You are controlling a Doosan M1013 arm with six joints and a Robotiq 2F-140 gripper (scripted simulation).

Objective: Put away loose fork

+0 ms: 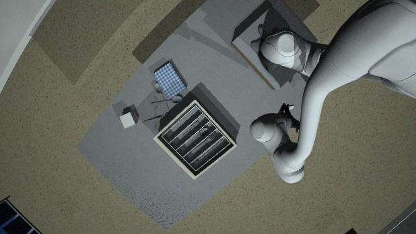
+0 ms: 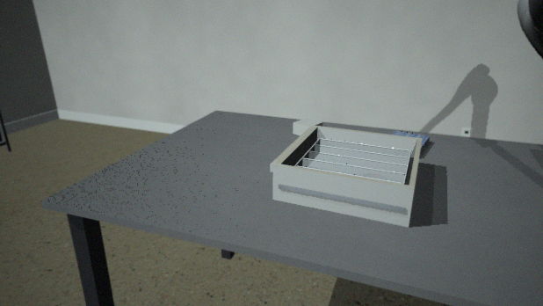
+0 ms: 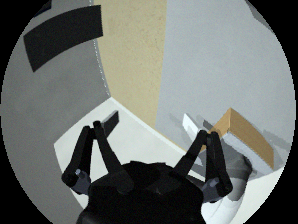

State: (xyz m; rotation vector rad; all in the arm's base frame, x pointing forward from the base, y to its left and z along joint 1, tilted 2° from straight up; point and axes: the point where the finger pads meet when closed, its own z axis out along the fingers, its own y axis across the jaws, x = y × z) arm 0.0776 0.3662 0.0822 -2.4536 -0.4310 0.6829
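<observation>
The cutlery tray [image 1: 195, 139] sits mid-table, its slots running diagonally; it also shows in the exterior view [image 2: 347, 173]. A slot [image 1: 206, 142] toward its lower right holds what look like forks, tines to the upper right. Several loose cutlery pieces [image 1: 158, 107] lie on the table just left of the tray; they are thin and dark, and I cannot tell which is the fork. My gripper [image 1: 288, 110] hangs over the table's right edge, a short way right of the tray. In the wrist view its fingers stand wide open with nothing between them.
A blue checkered cloth [image 1: 169, 80] lies above and left of the tray, with two spoon-like pieces beside it. A small white block [image 1: 127, 120] stands further left. A raised box sits at the table's upper right, under the arm's base.
</observation>
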